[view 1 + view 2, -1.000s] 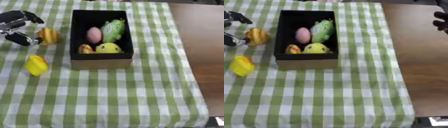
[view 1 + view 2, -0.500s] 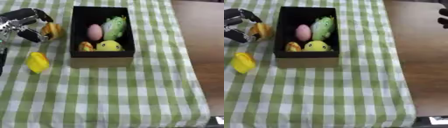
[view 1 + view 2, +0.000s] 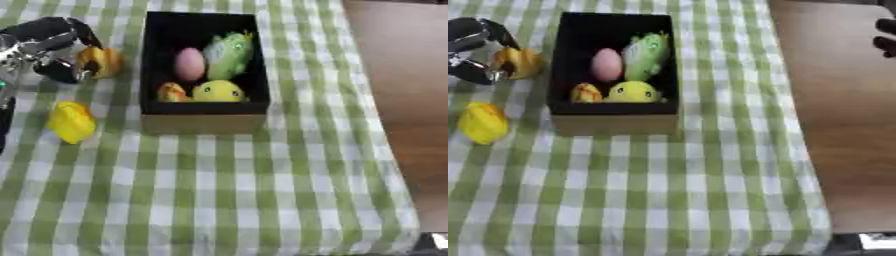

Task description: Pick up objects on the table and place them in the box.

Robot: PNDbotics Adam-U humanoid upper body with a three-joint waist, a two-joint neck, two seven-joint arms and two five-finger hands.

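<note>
A black box [image 3: 203, 119] stands on the green checked cloth and holds a pink egg [image 3: 188, 64], a green toy [image 3: 227, 54], a round yellow toy [image 3: 218, 92] and a small orange piece [image 3: 171, 93]. To its left lies an orange-yellow toy [image 3: 101, 61]. My left hand [image 3: 45, 46] is at that toy's left side, with fingers curled over its top and the thumb below it. A yellow toy [image 3: 71, 121] lies on the cloth nearer to me. Only a dark part of my right hand [image 3: 885, 34] shows, at the right eye view's upper right edge.
The checked cloth [image 3: 219, 190] covers the table in front of the box. To the right of the cloth's edge lies the bare brown tabletop [image 3: 833, 125]. The box stands near the cloth's far edge.
My left hand has moved right and its fingers have come round the orange-yellow toy. The whole picture has also shifted a little. The yellow toy and the box's contents have stayed put.
</note>
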